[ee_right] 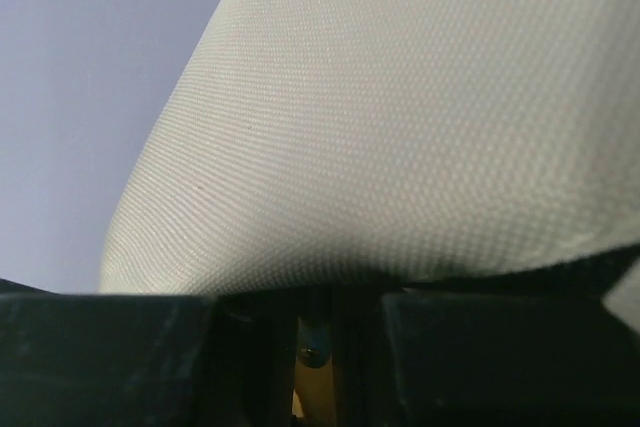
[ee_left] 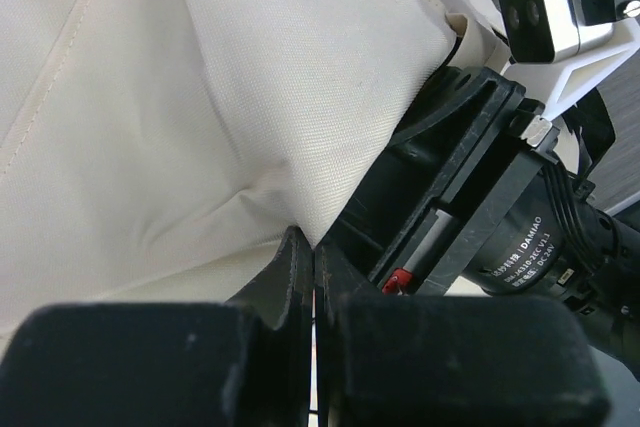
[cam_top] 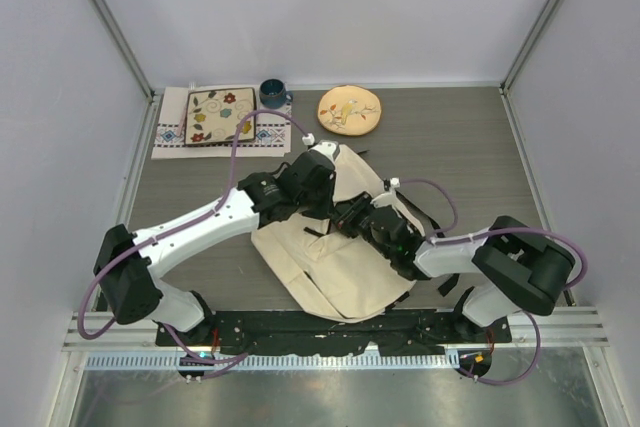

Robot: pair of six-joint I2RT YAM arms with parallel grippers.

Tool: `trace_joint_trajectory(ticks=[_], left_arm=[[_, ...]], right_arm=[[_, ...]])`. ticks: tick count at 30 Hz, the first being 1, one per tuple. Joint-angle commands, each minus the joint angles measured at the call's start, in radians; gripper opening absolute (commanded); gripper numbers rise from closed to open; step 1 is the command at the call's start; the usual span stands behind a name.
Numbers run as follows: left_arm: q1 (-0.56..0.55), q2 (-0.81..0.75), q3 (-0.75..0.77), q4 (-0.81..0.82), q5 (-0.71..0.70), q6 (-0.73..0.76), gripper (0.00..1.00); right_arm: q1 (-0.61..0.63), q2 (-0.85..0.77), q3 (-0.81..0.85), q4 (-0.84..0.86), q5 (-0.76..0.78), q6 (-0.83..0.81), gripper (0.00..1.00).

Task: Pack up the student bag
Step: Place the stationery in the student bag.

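Student bag [cam_top: 330, 272] fold within closed left end effector [ee_left: 315, 249]; right end effector [ee_right: 300, 305] grip unclear.

A dark grey wood-grain table [cam_top: 470, 147] is seen, with a large cream soft fabric backpack [cam_top: 320, 257] laid on it. Behind the backpack and to its left, a white embroidered cloth [cam_top: 168, 135] is spread. A dark blue mug [cam_top: 272, 94] and a round yellowish floral plate [cam_top: 349, 110] are set behind the backpack.

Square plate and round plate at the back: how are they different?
The square plate has a dark rim; the round plate is yellowish all over. The square plate lies on a patterned cloth; the round plate sits straight on the table. Both have painted decoration.
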Motion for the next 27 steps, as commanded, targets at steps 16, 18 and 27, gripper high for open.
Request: trace_joint_trajectory(ticks=[16,18,27], left_arm=[[-0.002,-0.093,-0.052,0.053,-0.063,-0.038,0.0],[-0.002,-0.091,-0.055,0.056,-0.059,-0.04,0.0],[-0.002,-0.082,-0.052,0.067,-0.048,-0.038,0.0]], right_arm=[[0.005,-0.387,-0.102,-0.386,0.112,-0.138,0.38],[0.005,-0.381,-0.103,-0.383,0.109,-0.135,0.33],[0.006,-0.22,-0.056,-0.234,0.044,-0.116,0.18]])
